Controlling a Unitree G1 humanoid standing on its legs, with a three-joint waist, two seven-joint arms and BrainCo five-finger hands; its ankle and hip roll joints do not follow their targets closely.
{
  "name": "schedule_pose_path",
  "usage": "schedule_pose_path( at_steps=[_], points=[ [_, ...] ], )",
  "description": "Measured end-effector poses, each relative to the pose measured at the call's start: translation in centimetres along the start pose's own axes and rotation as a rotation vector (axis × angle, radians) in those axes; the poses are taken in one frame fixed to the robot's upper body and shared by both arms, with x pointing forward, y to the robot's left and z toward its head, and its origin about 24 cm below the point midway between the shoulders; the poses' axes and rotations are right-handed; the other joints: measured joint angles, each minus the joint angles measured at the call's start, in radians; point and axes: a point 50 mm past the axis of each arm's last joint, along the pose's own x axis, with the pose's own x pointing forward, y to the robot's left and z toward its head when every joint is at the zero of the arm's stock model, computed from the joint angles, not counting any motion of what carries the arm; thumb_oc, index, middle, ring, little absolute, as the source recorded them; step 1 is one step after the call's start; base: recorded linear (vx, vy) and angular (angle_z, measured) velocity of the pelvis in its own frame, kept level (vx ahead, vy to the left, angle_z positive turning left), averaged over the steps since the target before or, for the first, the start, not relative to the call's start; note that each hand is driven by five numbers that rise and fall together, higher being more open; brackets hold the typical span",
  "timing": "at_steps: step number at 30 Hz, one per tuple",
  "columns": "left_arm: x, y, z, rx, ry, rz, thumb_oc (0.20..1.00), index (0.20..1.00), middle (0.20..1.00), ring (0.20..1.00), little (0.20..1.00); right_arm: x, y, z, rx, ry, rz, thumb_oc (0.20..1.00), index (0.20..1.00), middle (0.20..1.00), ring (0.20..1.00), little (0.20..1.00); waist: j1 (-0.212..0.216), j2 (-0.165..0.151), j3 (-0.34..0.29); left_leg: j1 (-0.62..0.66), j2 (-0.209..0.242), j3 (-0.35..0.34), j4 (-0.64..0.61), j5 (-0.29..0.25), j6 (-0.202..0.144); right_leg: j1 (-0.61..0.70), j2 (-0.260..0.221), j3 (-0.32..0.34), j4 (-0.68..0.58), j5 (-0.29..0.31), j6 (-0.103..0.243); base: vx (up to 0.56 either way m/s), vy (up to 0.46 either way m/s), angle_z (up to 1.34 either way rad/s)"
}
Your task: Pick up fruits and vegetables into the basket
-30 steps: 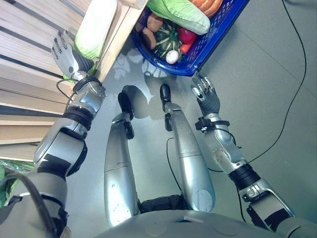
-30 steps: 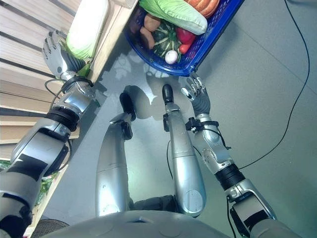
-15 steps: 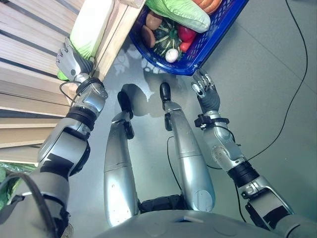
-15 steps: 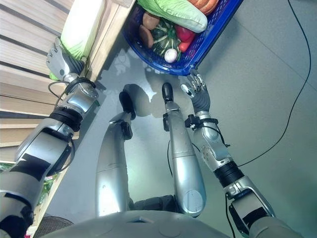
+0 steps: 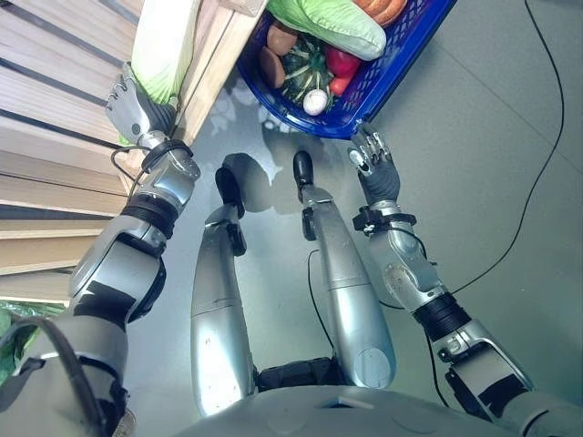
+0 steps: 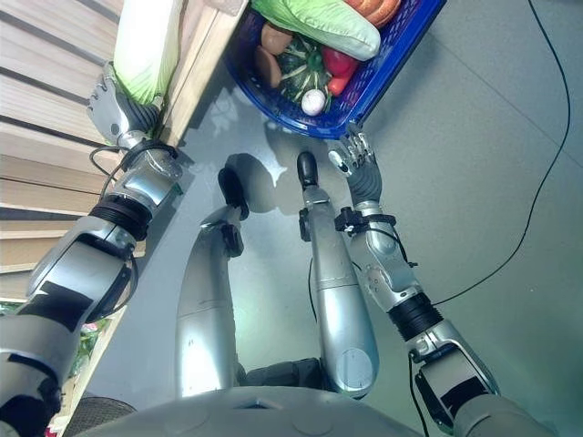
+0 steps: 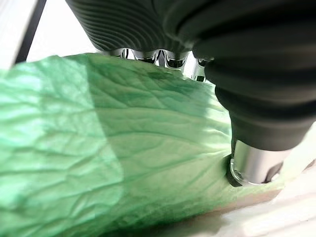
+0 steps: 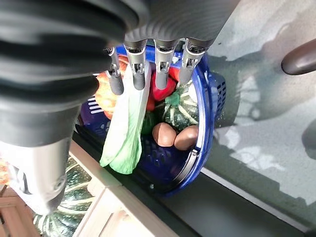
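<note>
Left hand (image 5: pixel 137 107) clasps veined leafy cabbage (image 7: pixel 98 148); right hand (image 5: pixel 372 162) relaxed beside blue basket (image 5: pixel 401 50).

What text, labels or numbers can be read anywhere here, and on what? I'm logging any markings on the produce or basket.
None: no word, number, label or sign can be read in any view.
The basket shows plain blue mesh with no tag.
The cabbage under the left hand shows leaf veins, no sticker.
The produce in the basket and the wooden shelf bear no visible print.
The right hand carries no marking.
</note>
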Motion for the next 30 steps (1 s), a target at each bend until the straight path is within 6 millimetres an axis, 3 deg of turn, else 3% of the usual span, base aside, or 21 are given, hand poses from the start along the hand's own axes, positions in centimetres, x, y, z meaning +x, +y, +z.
schedule_pose_path(
  at_steps=[9,17,20,22,25,27,30],
  points=[
    [-1.5,1.3,-2.2,-0.094,-0.137,0.078,0.2,0.2,0.2,0.2,0.2,-1.9,-0.3,-1.0,0.023,0.032,0.029,1.0,1.0,1.0,1.0,1.0,0.05,-0.002,0.001,0.3,-0.008,-0.028,-0.238,0.079,-0.025,0.28,-0.003,-0.039,-0.161,0.017,-0.012,-0.03,-0.035,0.09],
    [-5.5,2.7,-4.7,-0.124,-0.309,-0.033,0.2,0.2,0.2,0.2,0.2,-2.8,-0.5,-0.9,0.043,0.023,0.053,1.0,1.0,1.0,1.0,1.0,0.112,0.007,0.002,0.628,-0.003,-0.051,-0.464,0.139,-0.033,0.594,0.0,-0.08,-0.322,0.037,-0.023,0.07,-0.044,0.1],
    [-7.1,3.0,-4.5,-0.169,-0.367,-0.078,0.2,0.2,0.2,0.2,0.2,-3.5,-1.2,-0.7,0.051,0.015,0.04,1.0,1.0,1.0,1.0,1.0,0.132,0.028,-0.009,0.711,-0.003,-0.067,-0.523,0.148,-0.036,0.677,0.0,-0.094,-0.373,0.032,-0.015,0.11,-0.017,0.2],
    [-8.3,3.4,-4.1,-0.204,-0.425,-0.13,0.2,0.2,0.2,0.2,0.2,-4.1,-1.8,-0.5,0.055,0.007,0.026,1.0,1.0,1.0,1.0,1.0,0.159,0.067,-0.041,0.747,-0.008,-0.081,-0.56,0.157,-0.032,0.711,-0.001,-0.099,-0.399,0.033,-0.013,0.13,-0.003,0.11],
    [-9.4,3.7,-4.4,-0.211,-0.445,-0.218,0.2,0.2,0.2,0.2,0.2,-4.2,-2.0,-0.5,0.05,0.017,0.037,1.0,1.0,1.0,1.0,1.0,0.162,0.109,-0.069,0.822,-0.007,-0.1,-0.615,0.175,-0.025,0.795,-0.002,-0.115,-0.453,0.049,-0.009,0.15,0.013,0.13],
    [-11.1,3.5,-4.5,-0.238,-0.472,-0.301,0.2,0.2,0.2,0.2,0.2,-4.9,-2.4,-0.6,0.049,0.024,0.026,1.0,1.0,1.0,1.0,1.0,0.168,0.128,-0.167,0.833,-0.004,-0.108,-0.642,0.173,-0.023,0.812,-0.001,-0.122,-0.491,0.046,-0.003,0.11,0.008,0.13],
    [-11.9,3.1,-3.9,-0.272,-0.482,-0.375,0.2,0.2,0.2,0.2,0.2,-4.5,-2.3,0.0,0.045,-0.004,0.043,1.0,1.0,1.0,1.0,1.0,0.169,0.147,-0.208,0.86,-0.004,-0.12,-0.651,0.172,-0.021,0.87,-0.001,-0.138,-0.548,0.06,0.004,0.09,-0.012,0.11]
  ],
)
